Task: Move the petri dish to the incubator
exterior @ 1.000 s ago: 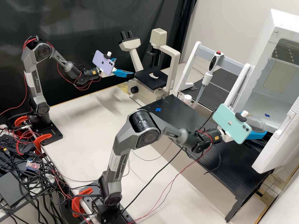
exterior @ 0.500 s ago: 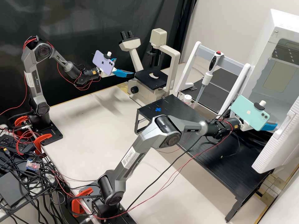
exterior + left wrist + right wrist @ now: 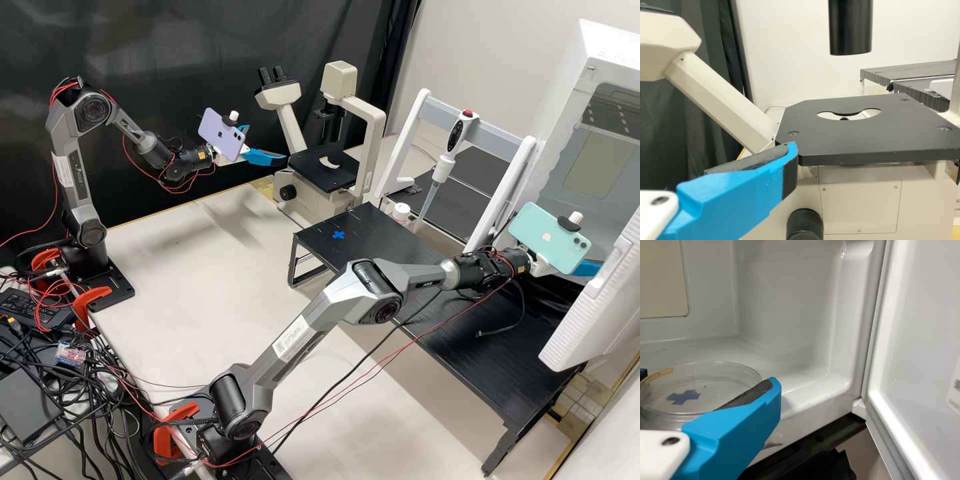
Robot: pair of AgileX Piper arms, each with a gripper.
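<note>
My right gripper (image 3: 587, 269) is at the mouth of the white incubator (image 3: 561, 87), partly hidden behind the mint phone. In the right wrist view my right gripper (image 3: 707, 381) is shut on a clear round petri dish (image 3: 715, 377), held low inside the chamber (image 3: 785, 315); a blue cross shows through it. Much of one finger appears there. My left gripper (image 3: 267, 143) stands apart near the microscope, fingers spread with nothing between them. In the left wrist view, one blue finger of my left gripper (image 3: 705, 155) is before the microscope stage (image 3: 865, 137).
The open incubator door (image 3: 593, 313) stands close beside the right gripper. A pipette (image 3: 443, 167) hangs near a white frame (image 3: 407, 143). The black raised shelf (image 3: 413, 260) lies under the right arm, with a blue cross (image 3: 339, 235) at its far end.
The right arm has stretched out toward the incubator, carrying its gripper rightward and in past the opening, quickly at first and then less. The left arm has kept still.
</note>
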